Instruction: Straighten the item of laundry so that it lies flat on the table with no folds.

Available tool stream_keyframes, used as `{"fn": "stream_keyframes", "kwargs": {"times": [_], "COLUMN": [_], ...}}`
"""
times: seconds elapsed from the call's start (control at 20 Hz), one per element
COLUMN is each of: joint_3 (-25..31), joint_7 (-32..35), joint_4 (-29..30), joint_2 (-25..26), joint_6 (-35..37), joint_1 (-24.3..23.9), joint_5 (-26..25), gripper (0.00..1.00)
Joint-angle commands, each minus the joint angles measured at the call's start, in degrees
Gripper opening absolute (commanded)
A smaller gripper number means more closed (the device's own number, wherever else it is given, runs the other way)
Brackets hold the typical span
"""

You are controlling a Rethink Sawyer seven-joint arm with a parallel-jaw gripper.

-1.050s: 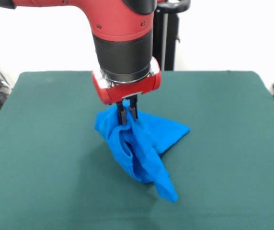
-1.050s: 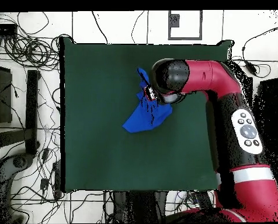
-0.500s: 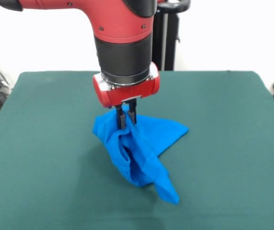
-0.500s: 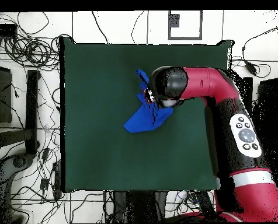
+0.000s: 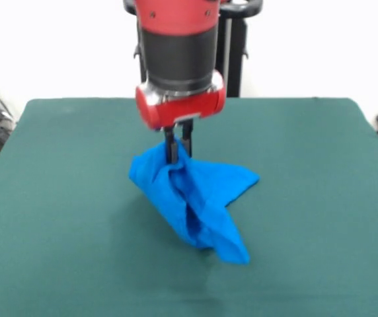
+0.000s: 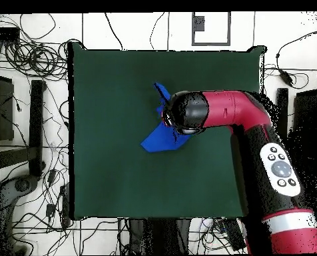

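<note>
Pincer point(image 5: 177, 146) narrow, clamped on raised peak of blue T-shirt point(image 5: 195, 198), just left of frame centre in front view; pinch there lets hanging cloth drape and unfold under own weight, my guess. Shirt bunched and creased on green table point(image 5: 321, 218), lower tail trailing toward lower centre, one flap spread right. Arm point(image 5: 179, 59) vertical from top edge, wrist straight down; overhead view shows forearm reaching in from right, head covering shirt top
</note>
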Motion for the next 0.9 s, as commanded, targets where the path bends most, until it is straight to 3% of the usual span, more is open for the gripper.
{"fn": "stream_keyframes", "kwargs": {"times": [0.05, 0.4, 0.7, 0.9], "joint_3": [-0.7, -0.5, -1.3, -2.1], "joint_7": [6.3, 6.1, 7.0, 8.3], "joint_4": [13.7, 17.6, 21.9, 21.6], "joint_2": [-8.8, -14.1, -15.5, -14.8], "joint_6": [-0.2, 1.3, -3.1, -3.8], "joint_1": [2.4, 2.4, 2.4, 3.6], "joint_5": [3.7, 7.4, 7.7, 7.2], "gripper": [0.0, 0.0, 0.0, 0.0]}}
